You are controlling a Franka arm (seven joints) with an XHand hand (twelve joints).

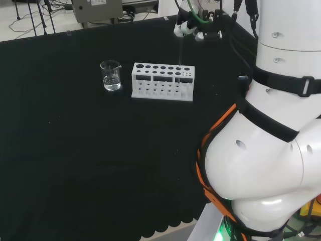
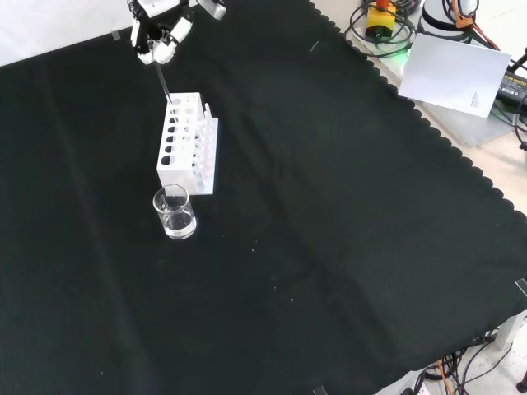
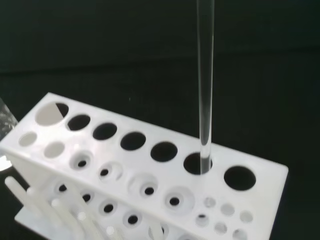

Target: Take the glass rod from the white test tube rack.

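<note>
The white test tube rack (image 1: 161, 83) (image 2: 188, 144) (image 3: 125, 165) stands on the black cloth, with rows of round holes on top. A thin clear glass rod (image 1: 179, 55) (image 2: 162, 82) (image 3: 205, 85) stands upright over it, its lower end in the second hole from one end of the back row. The hand (image 1: 193, 27) (image 2: 160, 37) is above the rack with its fingers curled round the rod's top. How deep the rod's tip sits in the hole is not clear.
A small glass beaker (image 1: 111, 75) (image 2: 174, 212) with a little clear liquid stands close beside the rack's end farthest from the rod. The arm's white links (image 1: 271, 150) rise at the head view's right. Paper (image 2: 457, 74) and cables lie beyond the cloth's scalloped edge.
</note>
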